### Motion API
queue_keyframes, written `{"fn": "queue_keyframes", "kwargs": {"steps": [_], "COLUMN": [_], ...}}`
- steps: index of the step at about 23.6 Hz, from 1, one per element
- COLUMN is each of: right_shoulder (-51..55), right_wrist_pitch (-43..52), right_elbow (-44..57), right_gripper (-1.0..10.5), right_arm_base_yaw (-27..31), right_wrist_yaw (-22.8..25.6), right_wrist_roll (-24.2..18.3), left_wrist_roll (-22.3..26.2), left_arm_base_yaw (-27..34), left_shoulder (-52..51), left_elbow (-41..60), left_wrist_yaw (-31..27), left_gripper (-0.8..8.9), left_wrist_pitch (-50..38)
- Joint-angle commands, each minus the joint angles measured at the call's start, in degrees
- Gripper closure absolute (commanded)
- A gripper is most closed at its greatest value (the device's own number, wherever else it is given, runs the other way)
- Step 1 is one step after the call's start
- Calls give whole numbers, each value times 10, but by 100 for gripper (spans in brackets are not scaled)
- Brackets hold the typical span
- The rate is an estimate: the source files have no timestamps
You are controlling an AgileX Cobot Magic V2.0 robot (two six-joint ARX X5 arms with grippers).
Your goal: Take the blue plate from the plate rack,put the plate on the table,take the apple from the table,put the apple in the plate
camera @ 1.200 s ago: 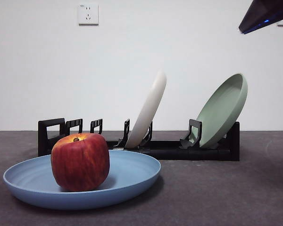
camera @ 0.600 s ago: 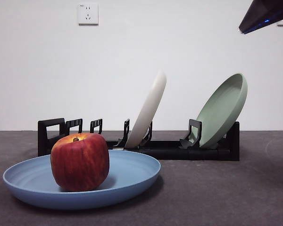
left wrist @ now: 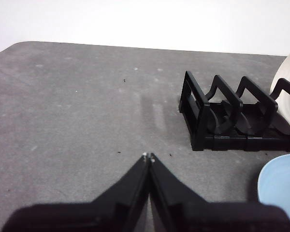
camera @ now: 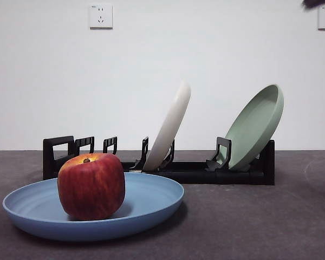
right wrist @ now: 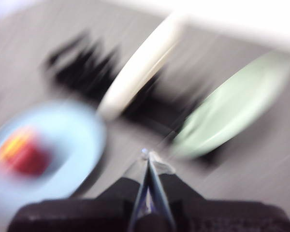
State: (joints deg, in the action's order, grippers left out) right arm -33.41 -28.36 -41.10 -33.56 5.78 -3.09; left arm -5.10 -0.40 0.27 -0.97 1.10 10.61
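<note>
The blue plate [camera: 95, 208] lies flat on the desk [camera: 249, 222], in front of the handle end of the rack [camera: 157, 162], and the apple [camera: 91, 186] stands in it, near the plate's middle, stem up. The rack's long axis runs across the front view; beyond the handle loop and some bare slots a white plate [camera: 169, 127] leans in it, then a green plate [camera: 254, 127] leaning the same way, hollow side toward the camera.

The left tool [left wrist: 148, 156] hangs above bare desk off the rack's handle end, jaws closed on nothing. The right tool [right wrist: 147, 154] (its view is smeared) is also closed and empty, over the desk in front of the rack. The front view shows only a dark tip [camera: 318, 3] at its top right corner.
</note>
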Motion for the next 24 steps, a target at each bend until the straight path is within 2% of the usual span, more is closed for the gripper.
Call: {"fn": "queue_keyframes", "kwargs": {"steps": [1,3,5,10,16,24], "right_shoulder": [51,94,133,197,257,298], "right_wrist_pitch": [86,182,238,270,266,218], "right_elbow": [52,120,191,307,366,379], "right_gripper": [958,958,958,958,958,958], "right_arm_base_yaw": [83,148,193,257,280,280], "right_wrist_yaw": [2,-2,-56,-133,-138,-128], "right_wrist_roll": [-26,-25,-26,-16,4,13], "left_wrist_roll": [2,2,2,3,2,2], "left_arm_base_yaw": [1,1,1,1,1,1], "left_shoulder": [-1,-1,-1,-1,-1,-1], "left_elbow": [7,7,7,7,7,7], "left_wrist_yaw": [5,5,5,5,5,5], "left_gripper": [815,815,815,815,815,815], "left_wrist_pitch": [-1,-1,-1,-1,-1,-1]}}
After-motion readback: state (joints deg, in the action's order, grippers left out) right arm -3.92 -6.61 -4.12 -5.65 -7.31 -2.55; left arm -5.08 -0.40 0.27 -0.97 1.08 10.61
